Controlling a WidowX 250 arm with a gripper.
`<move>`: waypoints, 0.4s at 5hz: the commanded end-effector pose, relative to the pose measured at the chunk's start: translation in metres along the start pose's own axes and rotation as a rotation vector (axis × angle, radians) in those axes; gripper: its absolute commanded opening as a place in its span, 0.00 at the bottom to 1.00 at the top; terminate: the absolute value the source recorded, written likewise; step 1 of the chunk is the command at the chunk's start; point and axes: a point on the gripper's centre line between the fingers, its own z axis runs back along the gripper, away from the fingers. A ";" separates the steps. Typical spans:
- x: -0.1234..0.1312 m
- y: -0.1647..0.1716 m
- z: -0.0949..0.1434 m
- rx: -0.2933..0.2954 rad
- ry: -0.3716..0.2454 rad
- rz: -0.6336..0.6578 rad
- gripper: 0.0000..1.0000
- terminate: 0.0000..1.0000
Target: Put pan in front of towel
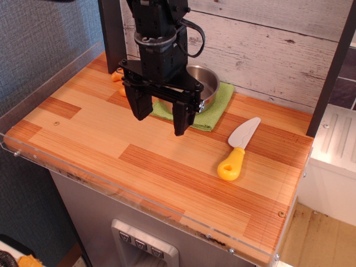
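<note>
The shiny steel pan (204, 83) sits on the green towel (216, 105) at the back of the wooden table, partly hidden behind my arm. Its handle is hidden. My gripper (162, 115) hangs in front of the pan and towel, above the towel's front edge, with its two black fingers (141, 105) spread apart and nothing between them. The towel's left part is hidden by the gripper.
A grey knife with a yellow handle (236, 152) lies to the right on the tabletop (111, 150). A small orange object (117, 77) lies at the back left behind the gripper. A clear plastic rim (67, 167) runs along the table's left and front edges. A plank wall (267, 44) stands behind.
</note>
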 end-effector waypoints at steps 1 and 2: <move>0.000 0.000 0.000 0.000 0.000 0.000 1.00 0.00; 0.025 -0.009 -0.007 -0.001 -0.014 -0.011 1.00 0.00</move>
